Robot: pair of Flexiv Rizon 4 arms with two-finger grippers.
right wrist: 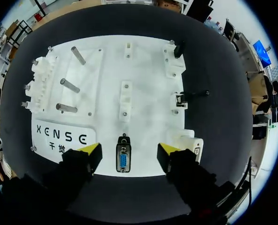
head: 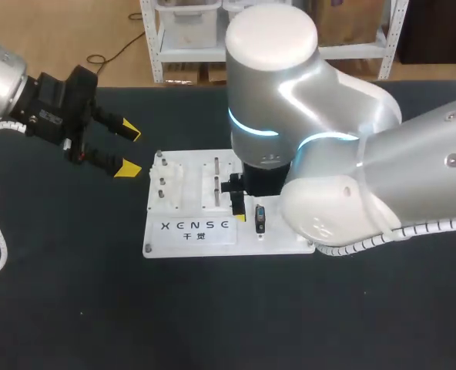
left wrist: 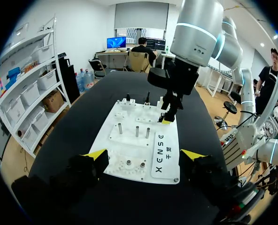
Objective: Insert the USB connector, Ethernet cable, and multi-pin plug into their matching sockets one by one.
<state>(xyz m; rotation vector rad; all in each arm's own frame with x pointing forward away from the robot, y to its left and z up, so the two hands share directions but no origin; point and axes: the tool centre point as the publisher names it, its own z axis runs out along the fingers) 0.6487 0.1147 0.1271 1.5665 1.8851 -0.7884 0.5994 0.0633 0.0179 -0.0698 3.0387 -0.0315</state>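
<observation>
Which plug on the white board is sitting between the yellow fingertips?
The blue-faced multi-pin plug, lying untouched between the right gripper's open fingers. The corner connector and the middle connector sit farther ahead along the board's edge.

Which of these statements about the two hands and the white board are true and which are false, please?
1. The right hand is over the white board. True.
2. The right hand is shut on the blue multi-pin connector. False: the connector sits on the board between the hand's open fingers, with a gap on each side.
3. The left hand holds a cable. False: it is open and empty, beside the board's left edge.
4. The board lies on a black table. True.
</observation>
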